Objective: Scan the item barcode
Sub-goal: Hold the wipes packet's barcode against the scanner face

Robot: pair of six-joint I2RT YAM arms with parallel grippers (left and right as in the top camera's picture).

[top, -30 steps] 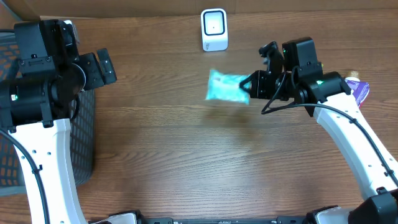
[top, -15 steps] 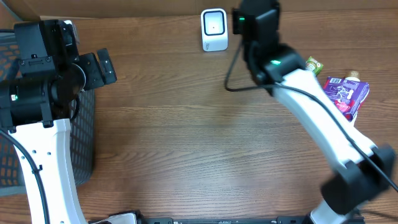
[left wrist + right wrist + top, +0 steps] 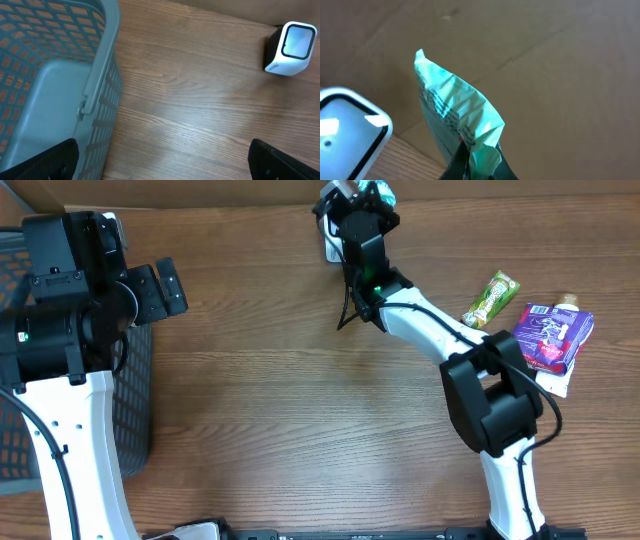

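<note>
A teal plastic packet with fine print along one edge is pinched at its lower end in my right gripper, which is shut on it. The packet hangs just right of the white barcode scanner, against the cardboard wall. In the overhead view the right gripper reaches to the table's back edge. A bit of the packet shows there, and the arm covers most of the scanner. My left gripper is open and empty above the wood, beside the basket, with the scanner far to its right.
A grey mesh basket stands at the table's left edge, also seen as the basket from overhead. A green snack bar and a purple packet lie at the right. A cardboard wall runs along the back.
My right arm has swung from the middle right up to the back edge over the scanner, carrying the teal packet. The left arm has not moved.
</note>
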